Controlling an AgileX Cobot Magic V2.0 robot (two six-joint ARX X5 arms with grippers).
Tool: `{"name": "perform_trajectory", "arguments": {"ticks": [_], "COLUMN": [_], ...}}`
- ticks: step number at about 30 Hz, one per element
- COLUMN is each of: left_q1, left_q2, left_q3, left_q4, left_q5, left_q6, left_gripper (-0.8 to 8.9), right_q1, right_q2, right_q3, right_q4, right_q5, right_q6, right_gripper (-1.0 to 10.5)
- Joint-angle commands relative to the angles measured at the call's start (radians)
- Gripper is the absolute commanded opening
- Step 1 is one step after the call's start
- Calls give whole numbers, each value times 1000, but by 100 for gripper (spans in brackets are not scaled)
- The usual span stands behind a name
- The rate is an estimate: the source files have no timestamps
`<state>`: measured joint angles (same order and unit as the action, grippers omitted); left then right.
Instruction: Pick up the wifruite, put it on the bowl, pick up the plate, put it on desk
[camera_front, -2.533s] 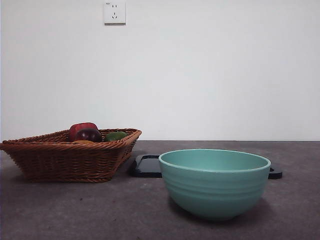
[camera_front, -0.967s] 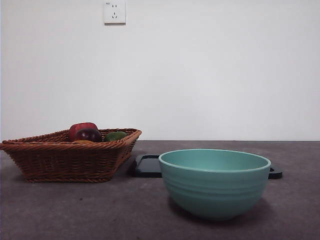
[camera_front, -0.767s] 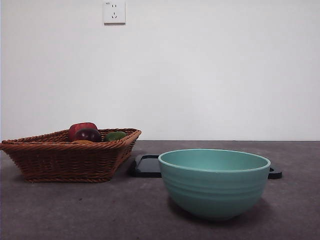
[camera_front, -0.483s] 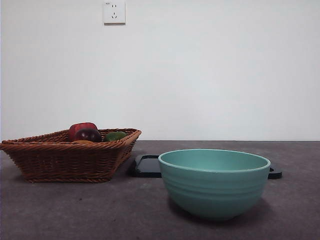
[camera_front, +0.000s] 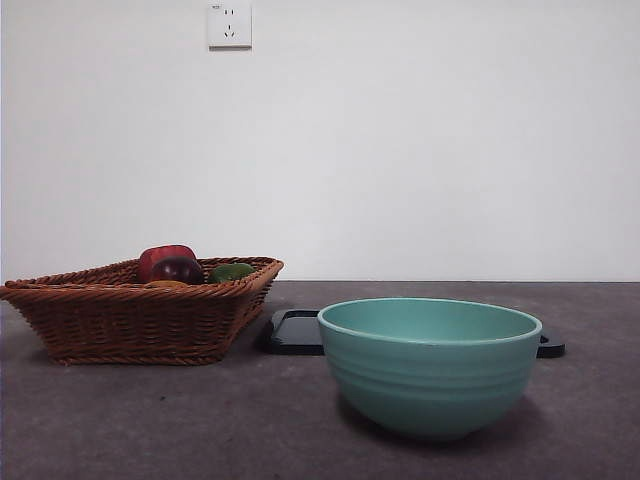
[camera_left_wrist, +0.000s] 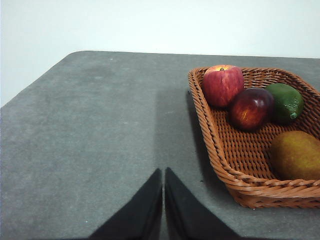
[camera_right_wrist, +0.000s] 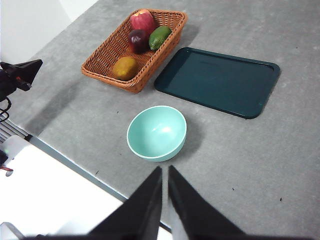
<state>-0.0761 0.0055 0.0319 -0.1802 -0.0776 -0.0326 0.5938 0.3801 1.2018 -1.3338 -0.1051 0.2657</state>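
The basket (camera_front: 140, 310) stands at the left of the table (camera_front: 150, 420). It holds a red apple (camera_left_wrist: 222, 85), a dark red fruit (camera_left_wrist: 251, 108), a green fruit (camera_left_wrist: 285, 102) and the orange-brown wifruite (camera_left_wrist: 296, 155). The wifruite lies at the near end of the basket, close to the woven rim and apart from the other three fruits. In the front view only its top shows above the rim.

The left pincer (camera_left_wrist: 163, 200) hangs over bare table beside the basket, clenched and empty. It is the nearer arm to the fruit.

A dark tray (camera_right_wrist: 217, 80) lies flat next to the basket. In the front view the bowl (camera_front: 430, 365) hides most of it. The bowl stands upright and empty in front of the tray, well apart from the basket. The right pincer (camera_right_wrist: 165, 200) waits high above the bowl, also clenched and empty.

Step in hand, by judgement: reach for the wifruite; no part of the task is done yet.

Procedure:
- Release the left pincer before descent.
- Move across over the rim, then descend vertically.
- Align the jaws across the narrower width of the fruit.
- Keep one jaw clear of the weave; the rim is close and may snag.
- Close gently; the rounded skin may slip.
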Motion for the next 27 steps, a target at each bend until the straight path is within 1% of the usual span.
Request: {"name": "perform_trajectory", "arguments": {"ticks": [1, 16, 17, 18, 20, 23, 24, 25, 27], "left_q1": [1, 1, 1, 1, 1, 1, 1, 1, 1], "left_q2": [-2, -2, -2, -2, -2, -2, -2, -2, -2], "left_q3": [-20, -20, -20, -20, -20, -20, -20, -20, -20], "left_q4": [-6, -6, -6, -6, -6, -6, -6, -6, -6], "left_q5": [-4, -4, -4, -4, -4, -4, -4, -4, -4], "left_q6": [18, 18, 18, 18, 18, 18, 18, 18, 18], "left_gripper": [6, 6, 6, 6, 6, 6, 6, 6, 6], "right_q1": [6, 3, -12, -37, -99, -222, -267, -305, -389], "right_q2": [2, 2, 1, -2, -11, -60, -84, -106, -163], "right_q3": [16, 16, 15, 14, -7, -128, -189, -249, -402], "right_q4": [-35, -34, -34, -24, 60, 309, 397, 473, 644], "right_q5": [1, 2, 5, 24, 56, 69, 69, 69, 68], "right_q6": [-11, -12, -34, -103, -194, -307, -330, -338, -335], "right_gripper": [14, 14, 14, 14, 14, 14, 14, 14, 14]}}
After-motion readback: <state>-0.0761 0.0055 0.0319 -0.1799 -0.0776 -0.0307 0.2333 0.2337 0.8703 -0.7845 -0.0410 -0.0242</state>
